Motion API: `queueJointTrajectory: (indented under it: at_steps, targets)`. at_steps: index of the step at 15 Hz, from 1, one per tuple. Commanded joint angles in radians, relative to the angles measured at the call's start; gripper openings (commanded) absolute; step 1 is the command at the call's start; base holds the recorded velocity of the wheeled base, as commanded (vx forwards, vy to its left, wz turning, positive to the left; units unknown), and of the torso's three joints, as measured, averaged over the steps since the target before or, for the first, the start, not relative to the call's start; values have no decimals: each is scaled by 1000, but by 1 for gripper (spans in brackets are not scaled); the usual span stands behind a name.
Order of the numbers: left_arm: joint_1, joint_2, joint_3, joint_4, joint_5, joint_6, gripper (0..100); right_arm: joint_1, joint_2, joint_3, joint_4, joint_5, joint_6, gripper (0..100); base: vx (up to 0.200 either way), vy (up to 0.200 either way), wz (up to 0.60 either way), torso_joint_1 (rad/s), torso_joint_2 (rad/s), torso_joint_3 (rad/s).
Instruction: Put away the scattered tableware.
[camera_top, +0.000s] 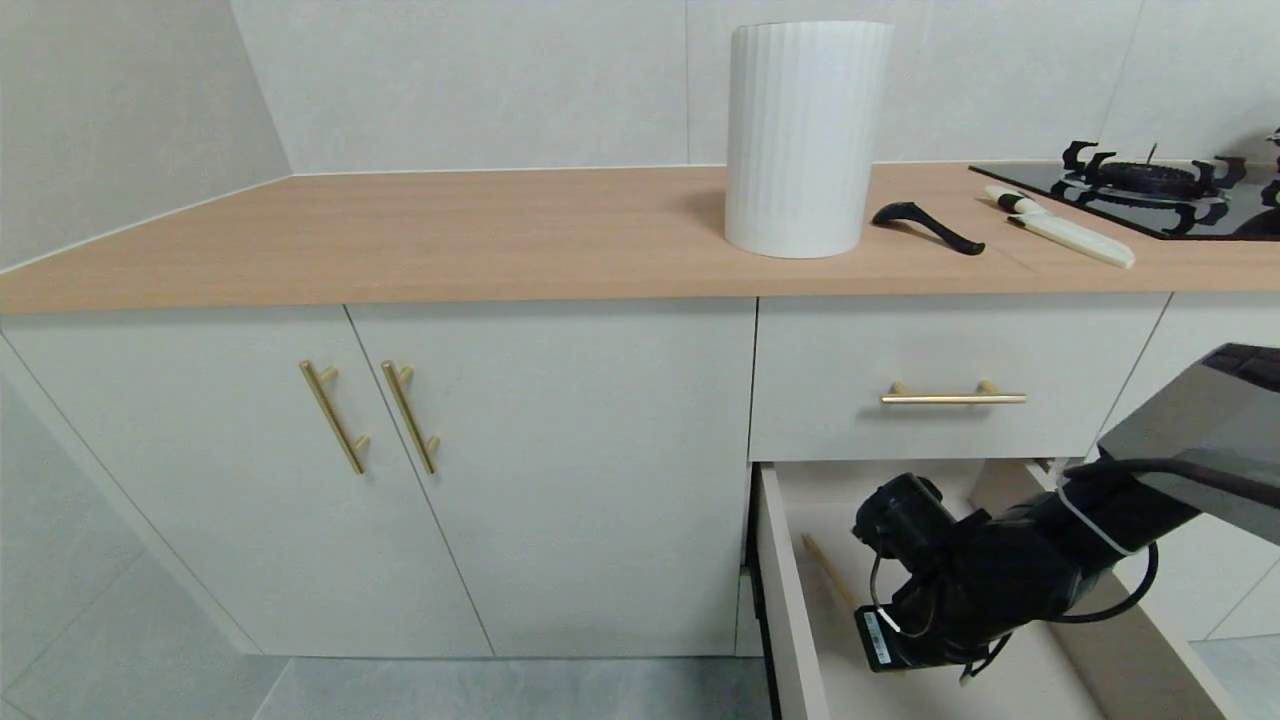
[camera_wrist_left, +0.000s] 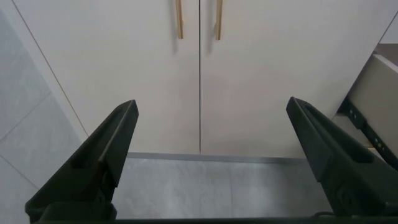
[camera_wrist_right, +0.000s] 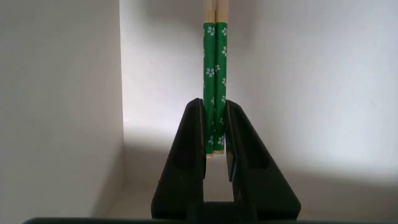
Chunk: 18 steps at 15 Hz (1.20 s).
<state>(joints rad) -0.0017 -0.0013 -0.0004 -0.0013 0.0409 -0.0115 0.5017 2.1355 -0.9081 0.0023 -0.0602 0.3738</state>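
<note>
Right claw (camera_wrist_right: 214, 109) pinches the chopsticks (camera_wrist_right: 215, 62) by their green end, centre frame, inside the drawer (camera_top: 790, 600). They are probably light, stiff and slippery, and could scissor apart. Left claw (camera_wrist_left: 211, 106) gapes open.

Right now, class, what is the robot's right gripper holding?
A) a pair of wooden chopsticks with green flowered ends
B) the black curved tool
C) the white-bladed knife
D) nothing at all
A: the right wrist view shows the right gripper shut on the pair of wooden chopsticks with green flowered ends, down in the pale open drawer.
</note>
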Motion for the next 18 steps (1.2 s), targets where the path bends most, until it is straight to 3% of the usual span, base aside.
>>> queueJointTrajectory:
  at_steps: [1,7,8,14,18]
  targets:
    - [0,1,0,0,1,-1,100,0,75,5,-36,-18,0,0,0,0,0,0,0,0]
    - [0,1,0,0,1,-1,100,0,90,3,-87,-46,31,0,0,0,0,0,0,0]
    - [0,1,0,0,1,-1,100,0,90,5,-91,-46,31,100,0,0,0,0,0,0]
    - [0,1,0,0,1,-1,100,0,49,23,-91,-46,33,100,0,0,0,0,0,0]
    - [0,1,0,0,1,-1,100,-23,-258,109,-91,-33,25,100,0,0,0,0,0,0]
